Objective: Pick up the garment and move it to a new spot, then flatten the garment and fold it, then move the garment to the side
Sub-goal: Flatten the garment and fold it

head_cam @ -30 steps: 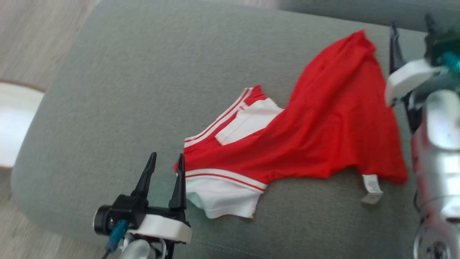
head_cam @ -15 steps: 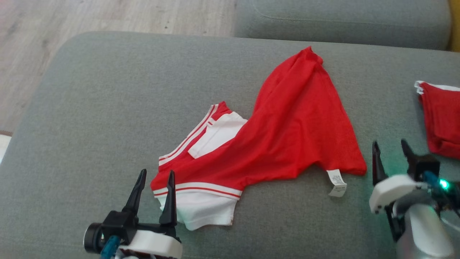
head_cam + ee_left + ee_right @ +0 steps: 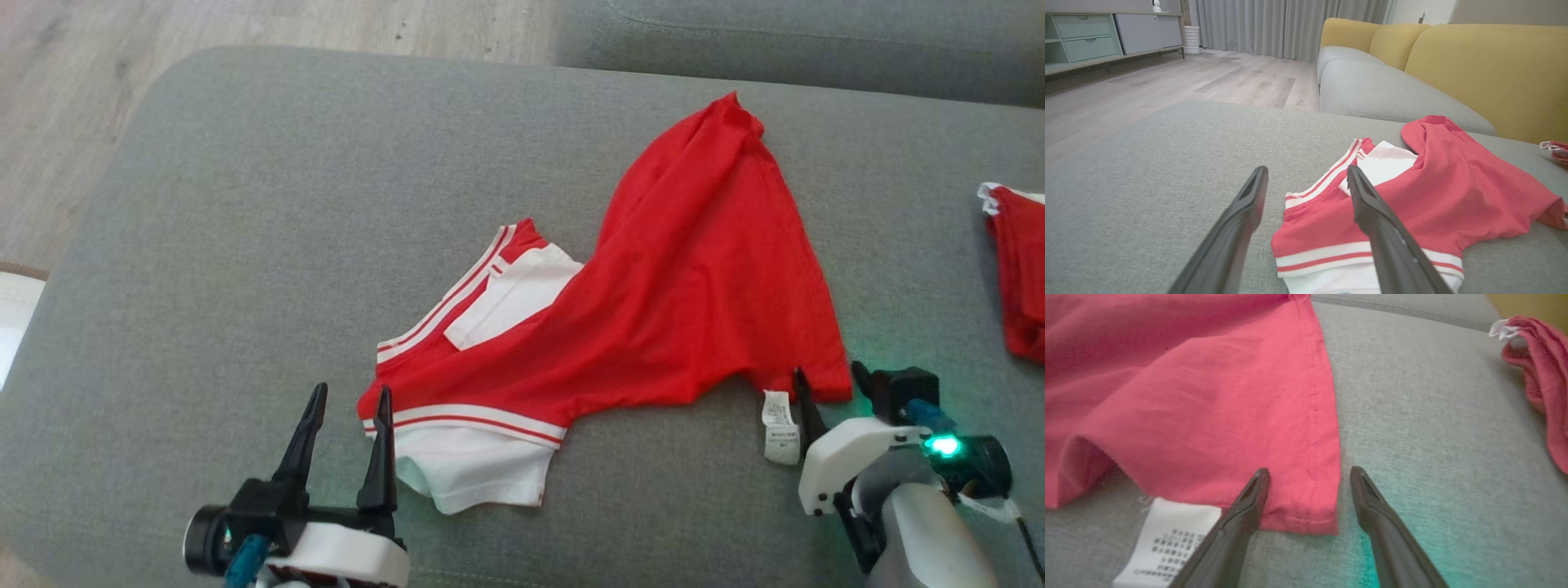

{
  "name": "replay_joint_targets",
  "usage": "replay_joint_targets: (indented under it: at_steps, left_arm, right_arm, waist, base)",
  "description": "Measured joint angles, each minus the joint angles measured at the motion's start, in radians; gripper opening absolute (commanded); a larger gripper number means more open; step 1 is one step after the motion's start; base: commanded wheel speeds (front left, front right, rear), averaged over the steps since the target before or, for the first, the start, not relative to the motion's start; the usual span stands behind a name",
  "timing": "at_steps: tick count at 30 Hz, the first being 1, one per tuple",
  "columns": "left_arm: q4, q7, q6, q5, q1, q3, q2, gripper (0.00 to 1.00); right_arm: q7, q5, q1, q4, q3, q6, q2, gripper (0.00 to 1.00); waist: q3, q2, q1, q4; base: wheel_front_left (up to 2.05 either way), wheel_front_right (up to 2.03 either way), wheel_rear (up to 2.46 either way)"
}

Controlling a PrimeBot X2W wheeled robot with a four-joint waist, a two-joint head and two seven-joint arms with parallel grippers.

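The garment (image 3: 694,286) is a red shirt with white-striped trim, lying crumpled and spread on the grey sofa cushion (image 3: 245,245). My left gripper (image 3: 349,394) stands open at its near left corner; its right finger reaches over the striped sleeve edge (image 3: 1331,253) in the left wrist view, and the left gripper (image 3: 1306,171) holds nothing. My right gripper (image 3: 827,374) is open at the near right hem corner. In the right wrist view that corner (image 3: 1306,506) lies between the tips of the right gripper (image 3: 1309,471), ungripped. A white care label (image 3: 1167,535) sticks out beside it.
A second red cloth (image 3: 1020,278) lies at the cushion's right edge. Behind is another grey cushion (image 3: 775,41) and a yellow sofa back (image 3: 1486,69). Wooden floor (image 3: 73,98) lies to the left, beyond the cushion's rounded edge. A low cabinet (image 3: 1094,36) stands far off.
The head camera has shifted. My right gripper came down from beside the garment's far right edge to its near right corner, still open. The left gripper keeps its place at the left corner.
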Motion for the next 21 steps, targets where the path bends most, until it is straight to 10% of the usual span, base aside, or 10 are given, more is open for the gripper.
replay_joint_targets:
  at_steps: [1,3,6,17,18,20,21]
  left_arm:
    - [0.0,0.0,0.0,0.0,0.0,0.0,0.0,1.0]
    - [0.001,0.0,0.0,0.0,0.0,0.0,0.001,1.0]
    - [0.003,0.0,0.005,-0.003,0.005,0.0,0.003,1.0]
    - [0.013,0.008,0.007,-0.013,0.047,-0.003,0.01,1.0]
    - [0.015,0.008,0.007,-0.015,0.048,-0.004,0.01,1.0]
    - [0.018,0.009,0.007,-0.028,0.051,-0.004,0.01,1.0]
    - [0.019,0.009,0.007,-0.029,0.053,-0.005,0.01,1.0]
  right_arm:
    - [0.004,0.006,0.0,0.003,0.008,0.0,0.0,1.0]
    - [0.018,0.016,0.001,0.006,0.018,0.0,0.0,0.5]
    - [0.036,0.02,0.011,0.01,0.018,0.0,0.0,0.0]
    - [0.037,0.004,0.132,-0.084,-0.109,0.0,0.002,0.0]
    - [0.037,0.011,0.148,-0.093,-0.113,0.0,0.003,0.07]
    - [0.019,0.016,0.172,-0.117,-0.123,0.0,0.005,1.0]
    - [0.008,0.016,0.181,-0.125,-0.129,0.0,0.005,1.0]
  waist:
    - [-0.002,0.0,0.0,0.003]
    - [-0.009,0.0,0.0,0.006]
    - [-0.024,0.0,0.0,0.004]
    - [-0.088,0.0,-0.0001,-0.039]
    - [-0.091,0.0,-0.0001,-0.043]
    - [-0.098,0.0,0.0,-0.049]
    - [-0.102,0.0,0.0,-0.052]
  base:
    - [0.0,0.0,0.0]
    - [0.0,0.0,0.0]
    - [0.0,0.0,0.0]
    - [0.0,0.0,0.0]
    - [0.0,0.0,0.0]
    - [0.0,0.0,0.0]
    - [0.0,0.0,0.0]
